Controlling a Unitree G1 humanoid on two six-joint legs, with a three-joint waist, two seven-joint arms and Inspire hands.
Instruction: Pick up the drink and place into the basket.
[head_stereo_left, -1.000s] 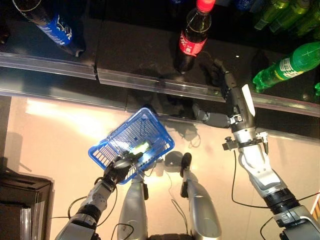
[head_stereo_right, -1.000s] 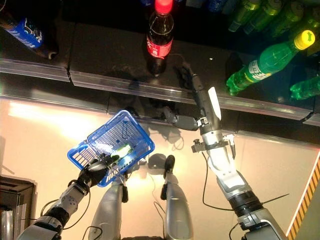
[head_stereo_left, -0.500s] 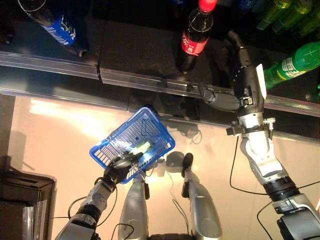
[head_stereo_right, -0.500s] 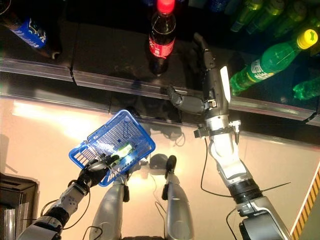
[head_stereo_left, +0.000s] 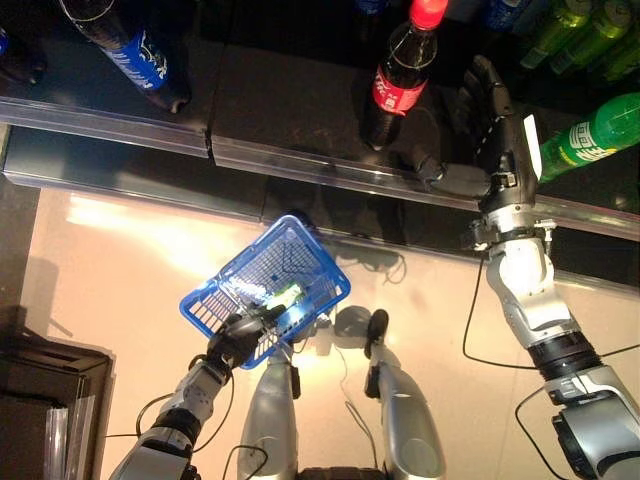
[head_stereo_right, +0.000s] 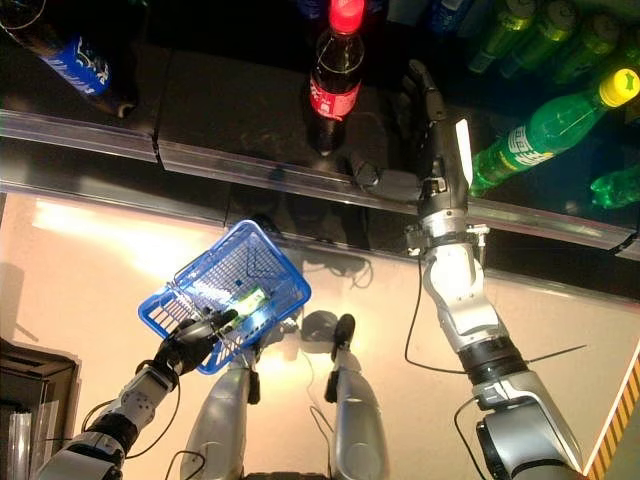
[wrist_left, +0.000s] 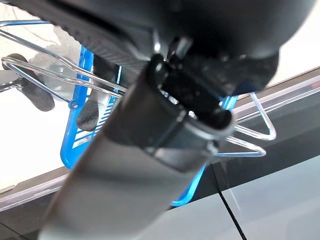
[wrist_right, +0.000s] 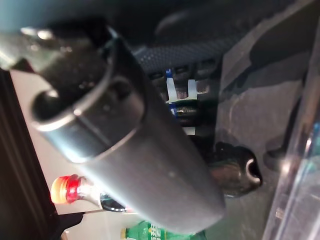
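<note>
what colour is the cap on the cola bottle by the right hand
Red; the cola bottle's cap shows best in the right eye view.

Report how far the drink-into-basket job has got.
Done: the left hand holds the blue basket by its wire handle. In hand: the right hand, fingers straight, reaches over the shelf beside the red-capped cola bottle, not touching it. Left: grasp a drink and carry it into the basket.

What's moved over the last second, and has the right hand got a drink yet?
The right hand has reached further onto the shelf, fingers straight, and now sits just right of the red-capped cola bottle; it holds nothing yet. The left hand stays shut on the blue basket, held in the same place. The bottles have not shifted on the shelf.
</note>
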